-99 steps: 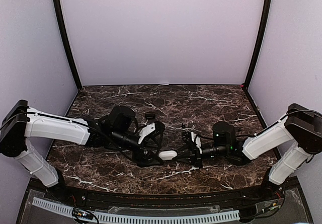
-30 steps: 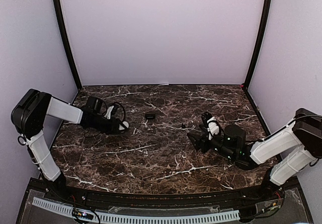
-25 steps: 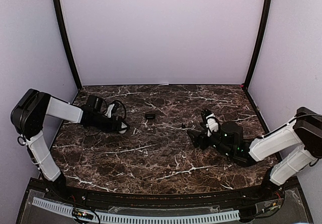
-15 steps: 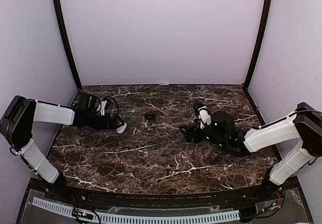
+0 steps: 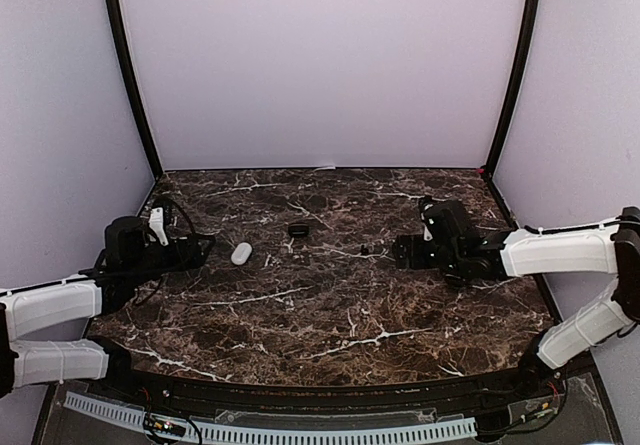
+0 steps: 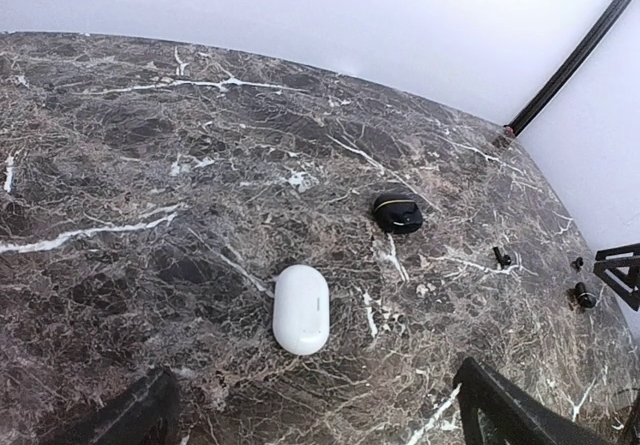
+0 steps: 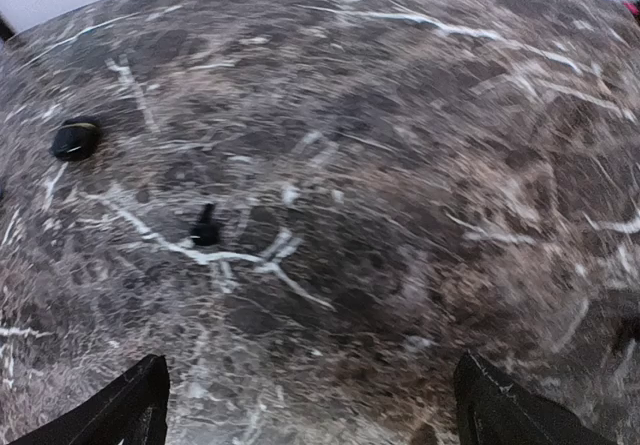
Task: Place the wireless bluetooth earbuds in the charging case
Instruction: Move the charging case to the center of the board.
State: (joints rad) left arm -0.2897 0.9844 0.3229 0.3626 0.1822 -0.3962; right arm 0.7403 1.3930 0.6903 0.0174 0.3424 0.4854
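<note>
**Left gripper** [image 6: 310, 427]: jaws spread wide, nothing between them, low over the marble table [image 6: 120, 165].

**White charging case** [image 6: 301, 308]: lies flat just ahead of the left gripper, apart from it. The lid looks shut.

**Black charging case** [image 6: 398, 211]: farther ahead of the left gripper and a little to its right. It also sits far ahead and left of the right gripper.

**Right gripper** [image 7: 320, 420]: jaws apart and empty.

**Black earbud** [image 7: 205, 230]: one stemmed bud alone on the marble, ahead of the right gripper and to its left, well apart from both cases.

**Dark specks** [image 6: 585, 295]: a few at the far right of the left gripper's reach (probably more buds, but too small to be sure). No white buds are visible.

**Hazards:**
- The bud is tiny and dark on dark, veined stone, so a close that lands off-centre would likely flick it or roll it away.
- Both cases seem closed, so a bud brought over now has nowhere to seat.
- Prying a lid with one gripper could skid the smooth case across the marble unless the other gripper braces it.
</note>
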